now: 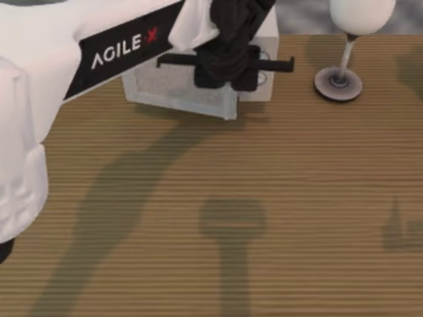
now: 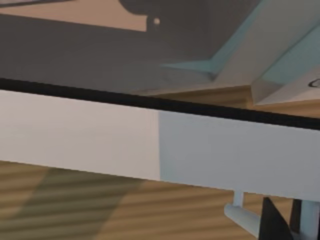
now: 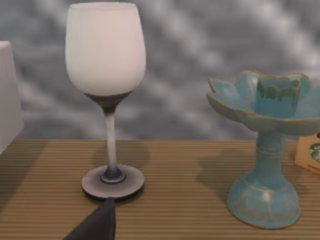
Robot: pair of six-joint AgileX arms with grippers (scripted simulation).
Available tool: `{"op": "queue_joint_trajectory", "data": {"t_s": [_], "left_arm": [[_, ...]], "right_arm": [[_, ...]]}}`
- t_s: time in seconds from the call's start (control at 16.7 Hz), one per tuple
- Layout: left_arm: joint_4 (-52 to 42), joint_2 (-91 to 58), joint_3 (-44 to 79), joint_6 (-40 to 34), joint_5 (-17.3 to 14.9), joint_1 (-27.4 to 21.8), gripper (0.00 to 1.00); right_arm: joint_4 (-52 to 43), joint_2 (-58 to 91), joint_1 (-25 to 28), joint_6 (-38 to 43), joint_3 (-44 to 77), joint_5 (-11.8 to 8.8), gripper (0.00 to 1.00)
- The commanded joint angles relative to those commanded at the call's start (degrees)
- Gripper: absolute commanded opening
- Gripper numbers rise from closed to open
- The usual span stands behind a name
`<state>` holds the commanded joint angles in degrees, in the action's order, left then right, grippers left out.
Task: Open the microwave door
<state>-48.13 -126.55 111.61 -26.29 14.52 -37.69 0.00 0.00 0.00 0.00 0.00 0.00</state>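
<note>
The off-white microwave point(image 1: 266, 32) stands at the table's far edge, largely under my left arm. The microwave door point(image 1: 173, 86), with its grey mesh window, stands ajar, its right edge swung out toward the front. My left gripper point(image 1: 228, 66) sits at that free edge, in front of the control panel point(image 1: 264, 78). In the left wrist view the door's pale panel point(image 2: 225, 150) runs across, the dark oven inside point(image 2: 100, 55) shows above it, and my left gripper point(image 2: 285, 221) is shut on the slim door handle point(image 2: 242, 216). My right gripper point(image 3: 102, 224) stays parked to the right, out of the top view.
A white wine glass point(image 1: 340, 72) stands right of the microwave, straight ahead in the right wrist view point(image 3: 106, 75). A blue candle stand point(image 3: 265, 150) and a small carton point(image 3: 310, 152) stand farther right. The wooden table point(image 1: 218, 218) stretches toward the front.
</note>
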Motion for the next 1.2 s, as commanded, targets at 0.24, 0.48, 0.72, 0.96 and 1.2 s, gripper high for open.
{"op": "queue_joint_trajectory", "data": {"t_s": [0.24,0.48,0.72,0.96,1.2], "left_arm": [[1.4,1.5,-2.4,1.4,-0.7,0.1,0.00],[1.4,1.5,-2.4,1.4,-0.7,0.1,0.00],[1.4,1.5,-2.4,1.4,-0.7,0.1,0.00],[1.4,1.5,-2.4,1.4,-0.7,0.1,0.00],[1.4,1.5,-2.4,1.4,-0.7,0.1,0.00]], "right_arm": [[0.0,0.0,0.0,0.0,0.0,0.0,1.00],[0.0,0.0,0.0,0.0,0.0,0.0,1.00],[0.0,0.0,0.0,0.0,0.0,0.0,1.00],[0.0,0.0,0.0,0.0,0.0,0.0,1.00],[0.0,0.0,0.0,0.0,0.0,0.0,1.00]]}}
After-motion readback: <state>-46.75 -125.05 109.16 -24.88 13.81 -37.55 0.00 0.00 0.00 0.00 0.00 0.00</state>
